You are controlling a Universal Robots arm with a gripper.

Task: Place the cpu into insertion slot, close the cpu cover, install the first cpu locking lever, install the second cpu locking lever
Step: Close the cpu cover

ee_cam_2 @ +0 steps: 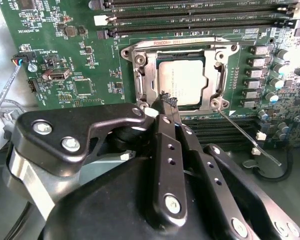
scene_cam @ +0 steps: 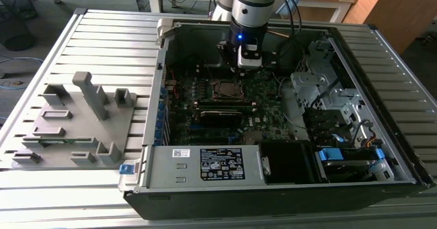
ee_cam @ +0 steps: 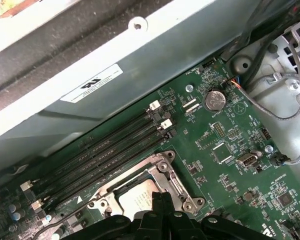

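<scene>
Gripper (ee_cam_2: 168, 99), clenched shut, hovers by pale-grey cpu (ee_cam_2: 182, 84) framed by silvery cpu cover (ee_cam_2: 182, 49).

Clear air is lying above the cpu cover (ee_cam_2: 182, 50), where the claw (ee_cam_2: 166, 98) is hanging. Memory slots (ee_cam_2: 190, 16) are crowding one side, a thin lever rod (ee_cam_2: 246, 137) is jutting out from another, and the case wall (ee_cam: 180, 50) is standing beyond the slots.

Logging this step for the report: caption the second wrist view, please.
Gripper shut, tips at the edge of the cover, closed over the seated cpu; one lever sticking out.
</scene>
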